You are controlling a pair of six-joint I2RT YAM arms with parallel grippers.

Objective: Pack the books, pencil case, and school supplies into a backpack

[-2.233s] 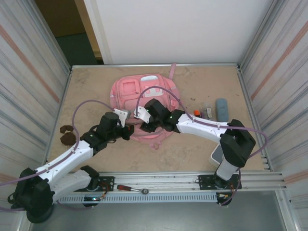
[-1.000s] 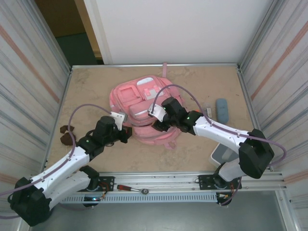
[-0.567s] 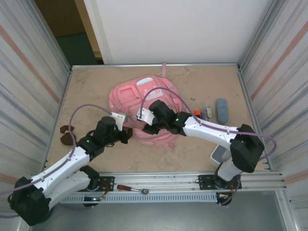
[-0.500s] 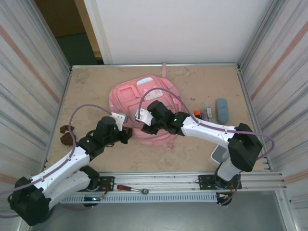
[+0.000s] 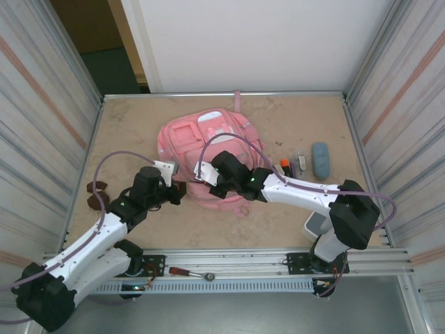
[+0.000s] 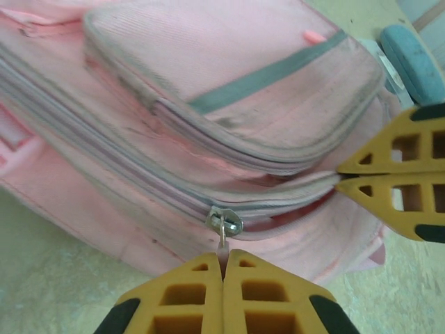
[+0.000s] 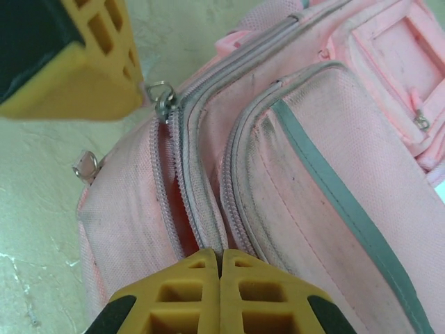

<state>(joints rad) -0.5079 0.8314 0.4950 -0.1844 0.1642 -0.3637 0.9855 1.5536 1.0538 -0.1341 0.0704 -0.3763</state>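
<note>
Left gripper [image 6: 222, 256], right gripper [image 7: 221, 256] — tight on backpack [image 6: 208, 56]

Beige speckled tabletop [image 5: 132, 118] between corrugated metal side walls [image 5: 42, 104], white panel [image 5: 264, 42] behind, dark opening [image 5: 90, 28] far left.

So the backpack [image 5: 208, 139] is a big soft pink thing with white-trimmed front pockets. It's lying front-up in the middle of the bench [image 5: 132, 118], with its top loop pointing at the far edge. The main zip [image 7: 158, 174] is partly open at the near end, reddish inside showing, with the metal zip pull [image 6: 224, 224] at the end of the slit. Off to its right, not touching it, are an orange piece [image 5: 284, 164], a small dark piece [image 5: 302, 162] and a blue-grey pencil case [image 5: 320, 158].
</note>
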